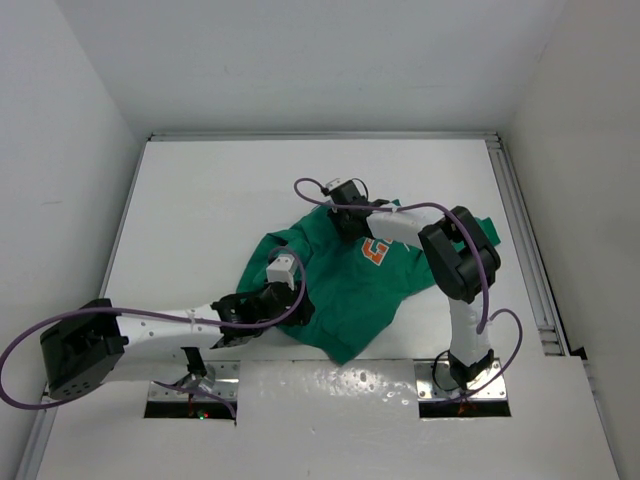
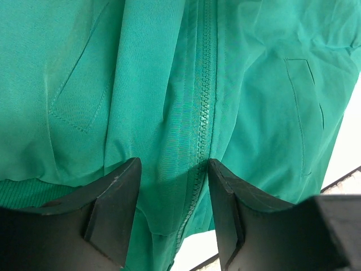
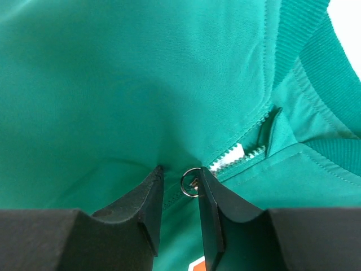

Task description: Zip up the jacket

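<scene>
Green jacket (image 1: 350,290) lies crumpled on the counter (image 1: 200,200) beneath both grippers. Left gripper (image 2: 174,169), jaws spread, straddles the closed zipper (image 2: 204,113) near the hem; it should pin the fabric taut. Right gripper (image 3: 179,178), jaws apart, has the pull ring (image 3: 190,182) between them. Unclosed teeth (image 3: 242,153) show just beyond; bunched fabric could snag there.

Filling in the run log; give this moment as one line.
task: zip jacket | left hand: open, straddling zipper near hem | right hand: open, pull ring between jaws, near collar
</scene>
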